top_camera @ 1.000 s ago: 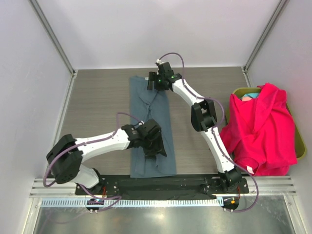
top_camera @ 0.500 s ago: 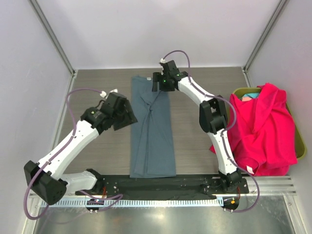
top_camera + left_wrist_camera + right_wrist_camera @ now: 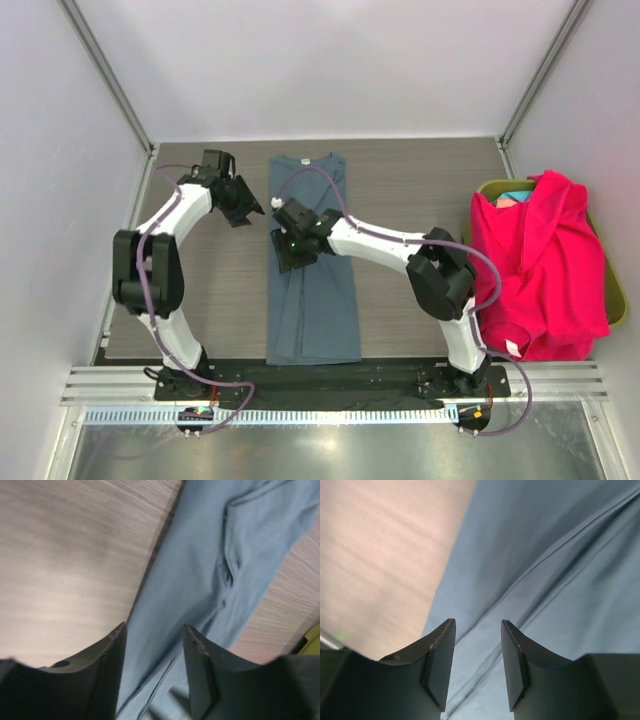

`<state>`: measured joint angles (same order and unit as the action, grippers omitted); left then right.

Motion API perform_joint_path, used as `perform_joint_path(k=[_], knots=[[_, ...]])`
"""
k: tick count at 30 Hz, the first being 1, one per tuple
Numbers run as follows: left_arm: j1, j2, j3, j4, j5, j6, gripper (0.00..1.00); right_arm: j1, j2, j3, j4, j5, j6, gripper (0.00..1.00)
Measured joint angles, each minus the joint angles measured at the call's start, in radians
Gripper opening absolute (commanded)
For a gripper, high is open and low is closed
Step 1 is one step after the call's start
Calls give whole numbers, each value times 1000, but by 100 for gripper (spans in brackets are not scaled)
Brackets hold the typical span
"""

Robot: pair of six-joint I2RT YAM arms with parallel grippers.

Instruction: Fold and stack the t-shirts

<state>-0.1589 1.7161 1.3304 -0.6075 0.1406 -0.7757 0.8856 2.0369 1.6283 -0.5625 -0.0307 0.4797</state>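
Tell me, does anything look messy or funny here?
Yes. The pink-red t-shirt is flopped in a heap over the green bin on the right, unfolded and spilling over its rim. The grey-blue t-shirt in the middle lies flat in a long narrow strip with a few creases, so it looks tidy.

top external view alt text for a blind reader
A slate grey-blue t-shirt, folded into a long strip, lies on the table, the right gripper over its left edge, the left gripper beside it. A pink-red t-shirt drapes over an olive-green bin at right.
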Motion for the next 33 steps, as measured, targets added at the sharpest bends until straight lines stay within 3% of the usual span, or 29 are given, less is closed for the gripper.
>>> perform_joint_path(k=[5,9,16,23,33], knots=[[16,247,120,54,134,23,45,57,1,-11,-11,33,46,47],[-2,343,151,52,175,53,45,60,38,35,-51,111,54,47],[-31,370,173,25,161,95,45,87,187,190,-193,264,45,47],[-42,371,173,21,151,105,44,122,226,229,-299,366,36,42],[-42,399,221,-15,132,108,44,120,139,86,-353,428,36,40]])
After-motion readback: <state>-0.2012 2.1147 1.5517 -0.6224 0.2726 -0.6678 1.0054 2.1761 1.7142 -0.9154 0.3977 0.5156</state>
